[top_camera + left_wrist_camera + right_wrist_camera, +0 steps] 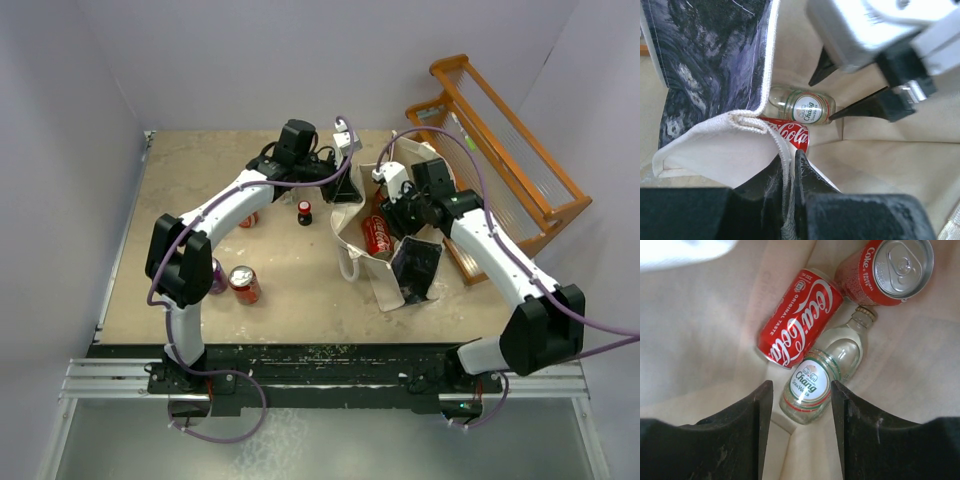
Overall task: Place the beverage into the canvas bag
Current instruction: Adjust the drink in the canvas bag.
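my right claw [801,388] hangs inside the canvas bag [348,228] with its fingers spread and holding nothing. the chang bottle [815,380] lies on its side on the bag floor straight below. its base end sits between the two fingertips, and i can't tell from here whether they touch the glass. its long axis runs away from the claw on a slant, neck pointing toward an upright coke can [885,272]. a second coke can [800,317] lies on its side just beside the bottle's shoulder. my left claw [790,161] is pinched tight on the bag's hem, holding the mouth open. i judge this drink delivered, so the right arm wants a straight lift out along the opening. a red can [245,285] on the table sits nearer the left arm.
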`<state>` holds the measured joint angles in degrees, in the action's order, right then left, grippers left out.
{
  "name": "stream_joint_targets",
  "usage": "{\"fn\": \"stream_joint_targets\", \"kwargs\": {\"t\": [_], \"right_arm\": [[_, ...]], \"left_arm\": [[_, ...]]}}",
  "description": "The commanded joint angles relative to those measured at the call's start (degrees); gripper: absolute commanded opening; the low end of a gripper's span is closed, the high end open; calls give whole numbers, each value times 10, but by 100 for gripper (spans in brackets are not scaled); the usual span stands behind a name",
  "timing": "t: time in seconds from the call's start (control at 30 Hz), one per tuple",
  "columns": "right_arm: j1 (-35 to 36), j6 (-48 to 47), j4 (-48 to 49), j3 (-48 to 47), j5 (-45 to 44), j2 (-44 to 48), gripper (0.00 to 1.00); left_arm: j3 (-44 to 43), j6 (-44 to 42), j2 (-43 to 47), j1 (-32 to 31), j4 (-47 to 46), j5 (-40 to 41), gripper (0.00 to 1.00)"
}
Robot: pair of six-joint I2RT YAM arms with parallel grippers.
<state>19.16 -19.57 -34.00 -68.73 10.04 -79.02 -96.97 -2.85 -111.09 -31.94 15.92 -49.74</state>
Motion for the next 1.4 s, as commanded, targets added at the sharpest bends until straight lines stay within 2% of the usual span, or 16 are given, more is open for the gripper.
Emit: {"fn": "stream_joint_targets", "kwargs": {"t": [0.0,0.3,0.5,0.8,1.03,1.37], "right_arm": [[-5,29,42,-9,-29,-12,55],[-10,-10,53,83,-57,14,62],[-17,9,61,105,-67,17,63],[-27,44,101,88,-77,-72,65],[-30,69,128,67,-93,-145,66],[-30,32,160,131,-94,-177,72]], "left_arm": [[5,-13,4,3,-16,6,12],[21,44,16,17,-26,52,12],[30,86,25,32,-39,65,9],[46,136,28,37,-76,56,8],[45,139,29,36,-86,56,6],[41,120,38,31,-89,69,5]]}}
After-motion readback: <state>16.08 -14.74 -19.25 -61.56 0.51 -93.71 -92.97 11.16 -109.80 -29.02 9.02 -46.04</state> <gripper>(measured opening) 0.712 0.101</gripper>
